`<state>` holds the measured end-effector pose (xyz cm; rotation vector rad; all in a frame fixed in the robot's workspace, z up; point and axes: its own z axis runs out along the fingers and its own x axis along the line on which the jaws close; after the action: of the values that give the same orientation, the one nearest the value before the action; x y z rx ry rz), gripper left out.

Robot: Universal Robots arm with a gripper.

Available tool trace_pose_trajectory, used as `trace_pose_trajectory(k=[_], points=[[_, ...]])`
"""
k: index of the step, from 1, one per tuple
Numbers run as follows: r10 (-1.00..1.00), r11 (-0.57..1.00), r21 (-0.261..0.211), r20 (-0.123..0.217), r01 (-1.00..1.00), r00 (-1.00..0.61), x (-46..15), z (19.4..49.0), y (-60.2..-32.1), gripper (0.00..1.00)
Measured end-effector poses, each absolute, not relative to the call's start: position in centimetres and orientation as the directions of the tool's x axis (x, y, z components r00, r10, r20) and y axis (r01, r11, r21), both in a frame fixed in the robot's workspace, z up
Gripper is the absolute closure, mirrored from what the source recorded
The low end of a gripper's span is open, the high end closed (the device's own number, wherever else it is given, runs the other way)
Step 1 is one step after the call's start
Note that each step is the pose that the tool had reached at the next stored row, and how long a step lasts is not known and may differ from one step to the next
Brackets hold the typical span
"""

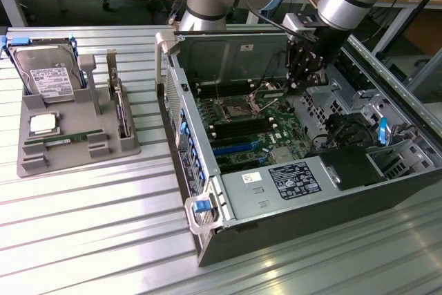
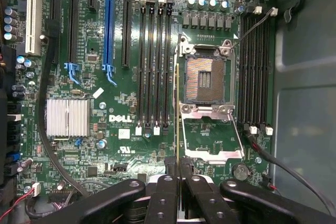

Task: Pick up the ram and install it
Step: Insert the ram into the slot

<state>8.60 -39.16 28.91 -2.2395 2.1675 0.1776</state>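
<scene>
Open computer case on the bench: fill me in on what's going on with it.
The Universal Robots arm has its end effector inside the open computer case, above the Dell motherboard. It grips the ram, seen edge-on in the wrist view, which hangs above the board between the black memory slots and the empty CPU socket, not yet seated. On the grey parts tray outside the case lies another green memory stick.

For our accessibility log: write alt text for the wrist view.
The hand, shut on the ram seen edge-on, hangs over a green Dell motherboard. The thin stick appears between the four black memory slots and the open, empty processor socket.
</scene>
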Motion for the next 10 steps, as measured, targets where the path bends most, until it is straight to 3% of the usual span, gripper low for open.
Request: trace_pose_trajectory(k=[10], points=[[-0.995,-0.036,0.065,-0.095,-0.997,0.029,8.6,28.38,-39.16,0.88]])
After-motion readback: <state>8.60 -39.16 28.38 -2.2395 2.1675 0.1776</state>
